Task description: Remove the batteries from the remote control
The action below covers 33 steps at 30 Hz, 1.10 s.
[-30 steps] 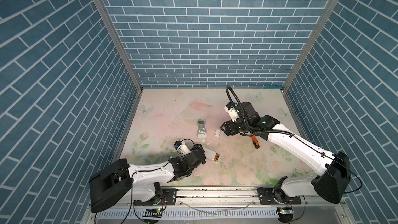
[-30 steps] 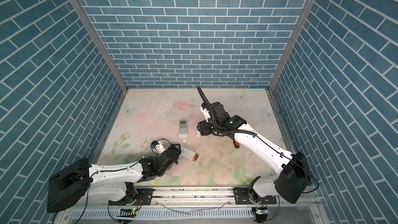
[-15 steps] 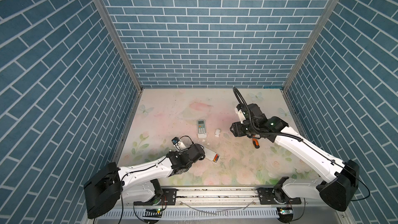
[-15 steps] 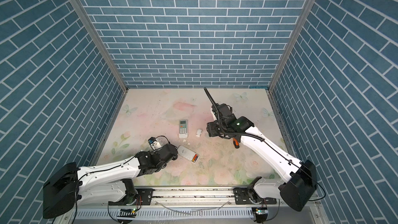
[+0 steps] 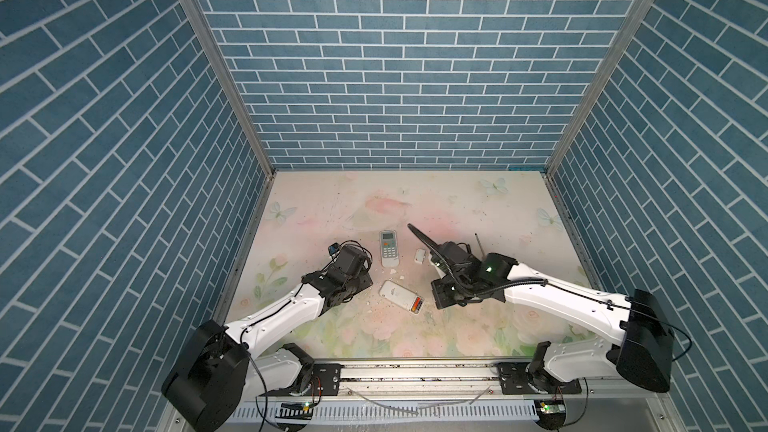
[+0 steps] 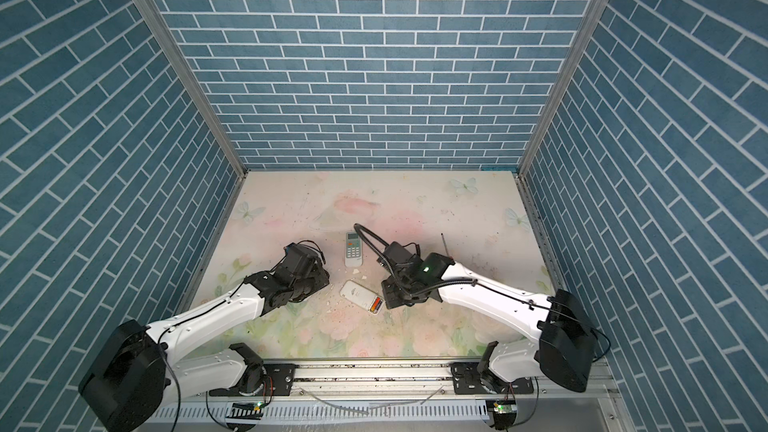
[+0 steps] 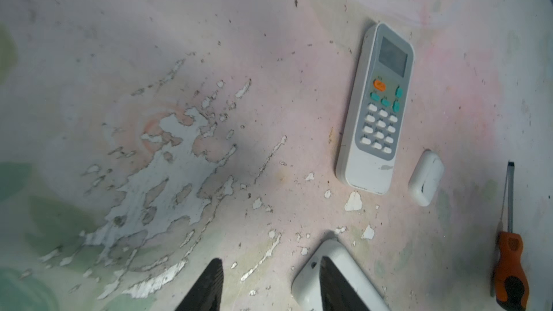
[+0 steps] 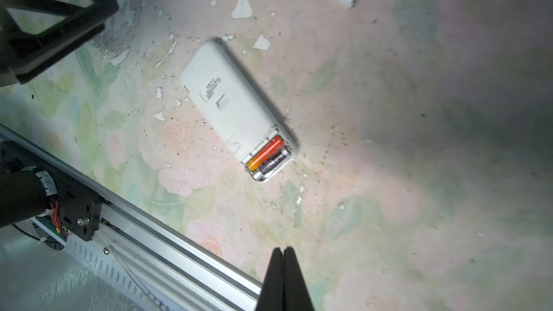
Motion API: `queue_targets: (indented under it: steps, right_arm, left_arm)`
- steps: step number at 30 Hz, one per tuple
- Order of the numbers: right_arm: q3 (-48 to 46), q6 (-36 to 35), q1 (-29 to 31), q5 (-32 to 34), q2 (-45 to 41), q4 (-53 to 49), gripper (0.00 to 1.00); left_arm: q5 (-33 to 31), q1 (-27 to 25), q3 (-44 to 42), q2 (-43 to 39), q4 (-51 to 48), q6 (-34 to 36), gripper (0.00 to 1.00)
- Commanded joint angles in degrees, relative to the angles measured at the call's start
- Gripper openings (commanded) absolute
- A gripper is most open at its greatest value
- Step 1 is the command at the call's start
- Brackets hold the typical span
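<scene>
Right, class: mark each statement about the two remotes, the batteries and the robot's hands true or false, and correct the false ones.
1. The face-down remote has its battery bay open, with batteries inside. True.
2. The right hand holds a battery. False: it is shut on nothing.
3. The keypad remote lies face up. True.
4. The screwdriver lies between the remotes. False: it lies off to one side, past the loose white cover.
</scene>
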Motion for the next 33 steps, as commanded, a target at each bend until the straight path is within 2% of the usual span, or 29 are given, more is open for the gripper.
queue_targets:
  steps: [1, 9, 18, 27, 33]
  right_arm:
    - [-0.1, 6.8, 3.6, -0.7, 4.8, 6.1, 0.00]
    - [0.8, 7.6, 6.3, -5.0, 14.3, 13.1, 0.00]
    - [2.8, 5.9, 6.2, -6.5, 20.5, 12.6, 0.00]
    - [2.0, 5.1, 3.3, -2.8, 19.0, 9.5, 0.00]
    - [1.9, 2.9, 0.8, -2.7, 18.4, 8.2, 0.00]
  left_arm:
    - [3.1, 1.0, 0.1, 0.4, 3.3, 2.6, 0.53]
    - [2.9, 4.5, -2.5, -4.5, 2.7, 2.1, 0.53]
    - [3.2, 9.0, -4.8, -11.0, 0.0, 1.6, 0.54]
    - [4.1, 10.0, -4.7, -10.2, 1.3, 1.0, 0.54]
    - [4.5, 10.1, -5.1, -9.4, 2.8, 0.3, 0.54]
